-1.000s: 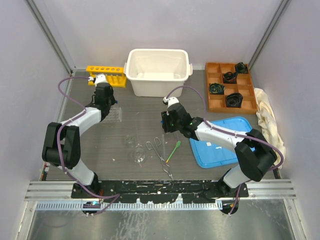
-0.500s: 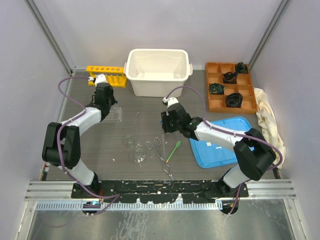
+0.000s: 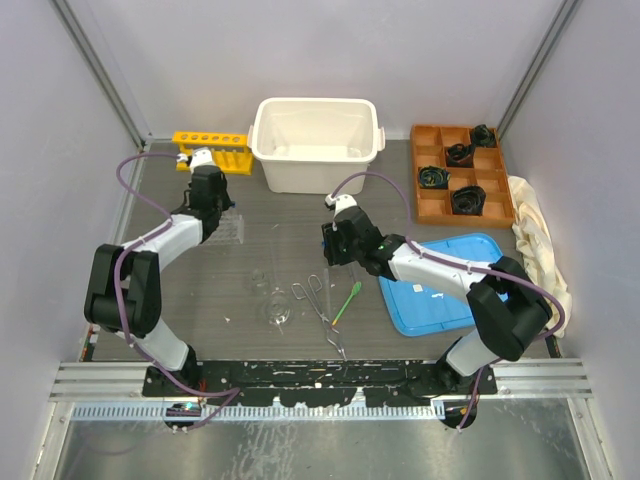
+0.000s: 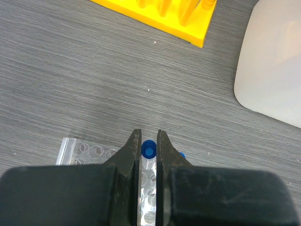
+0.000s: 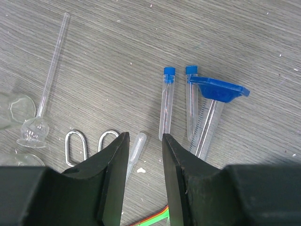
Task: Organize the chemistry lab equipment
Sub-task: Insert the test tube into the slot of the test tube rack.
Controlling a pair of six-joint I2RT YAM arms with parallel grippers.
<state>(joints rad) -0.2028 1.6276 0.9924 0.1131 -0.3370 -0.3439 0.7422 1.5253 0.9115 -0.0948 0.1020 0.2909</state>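
My left gripper is shut on a blue-capped test tube, held upright over the clear plastic rack. Another blue cap shows just right of the jaws. The yellow rack lies beyond. My right gripper hangs open above the table, a small plastic pipette below the gap. Ahead of it lie two blue-capped test tubes and a blue-based cylinder. Metal tongs, a green spatula and small glass flasks lie near the front.
A white bin stands at the back centre beside the yellow rack. An orange compartment tray with black objects sits back right, a cream cloth beside it. A blue tray lies under my right arm.
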